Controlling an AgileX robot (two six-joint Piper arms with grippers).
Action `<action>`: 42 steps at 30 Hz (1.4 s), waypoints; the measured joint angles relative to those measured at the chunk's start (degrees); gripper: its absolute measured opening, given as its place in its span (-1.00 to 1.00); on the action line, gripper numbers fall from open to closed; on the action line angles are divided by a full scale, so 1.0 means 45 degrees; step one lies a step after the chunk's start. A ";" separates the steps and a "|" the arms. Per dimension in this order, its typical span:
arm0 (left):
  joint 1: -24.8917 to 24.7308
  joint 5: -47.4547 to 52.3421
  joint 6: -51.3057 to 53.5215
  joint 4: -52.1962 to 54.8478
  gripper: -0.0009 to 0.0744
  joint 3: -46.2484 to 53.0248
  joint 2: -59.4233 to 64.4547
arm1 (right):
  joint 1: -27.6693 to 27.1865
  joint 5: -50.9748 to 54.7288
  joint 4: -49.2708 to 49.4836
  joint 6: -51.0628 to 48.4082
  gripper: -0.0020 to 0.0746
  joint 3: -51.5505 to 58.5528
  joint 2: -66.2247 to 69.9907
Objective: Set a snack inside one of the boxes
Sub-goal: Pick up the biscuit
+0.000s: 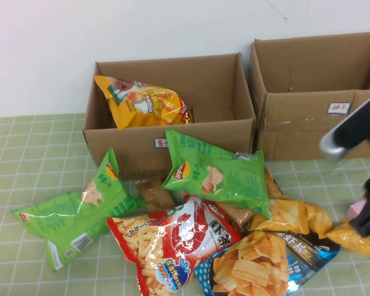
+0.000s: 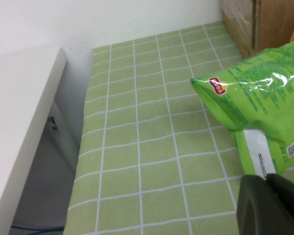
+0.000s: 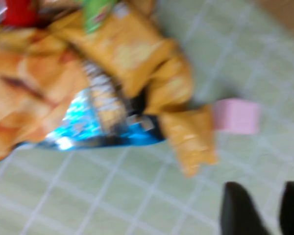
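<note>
Two open cardboard boxes stand at the back: the left box [image 1: 123, 148] holds a yellow snack bag [image 1: 142, 102], and the right box [image 1: 308, 129] shows nothing inside. Several snack bags lie piled in front. My right gripper [image 1: 362, 227] hovers at the table's right edge beside a small yellow snack bag [image 1: 351, 237]. In the right wrist view the gripper [image 3: 263, 188] is open and empty, just short of that bag [image 3: 188, 134]. My left gripper [image 2: 267, 177] is shut and empty, low beside the end of a green bag [image 2: 259, 107]; it is out of the high view.
The pile holds a green bag at the left [image 1: 74, 213], a green Lay's bag [image 1: 216, 176] leaning on the left box, a red shrimp-stick bag [image 1: 179, 240] and a blue chip bag [image 1: 259, 265]. A pink block [image 3: 236, 116] lies by the right gripper. A white cabinet [image 2: 19, 127] borders the table's left edge.
</note>
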 joint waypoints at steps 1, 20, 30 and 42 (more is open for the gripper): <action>0.0000 0.0000 0.0000 0.0000 -0.98 0.0000 0.0000 | 0.0000 0.0000 0.0332 -0.0205 -0.46 0.0000 0.0203; 0.0000 0.0000 0.0000 0.0000 -0.98 0.0000 0.0000 | -0.2798 -0.3032 0.2123 -0.1472 0.24 0.1156 0.3759; 0.0000 0.0000 0.0000 0.0000 -0.98 0.0000 0.0000 | -0.3051 -0.5115 0.2100 -0.1520 0.24 0.1156 0.6679; 0.0000 0.0000 0.0023 0.0000 -0.98 0.0000 0.0000 | -0.3308 -0.5407 0.1084 -0.0121 0.05 0.1156 0.7277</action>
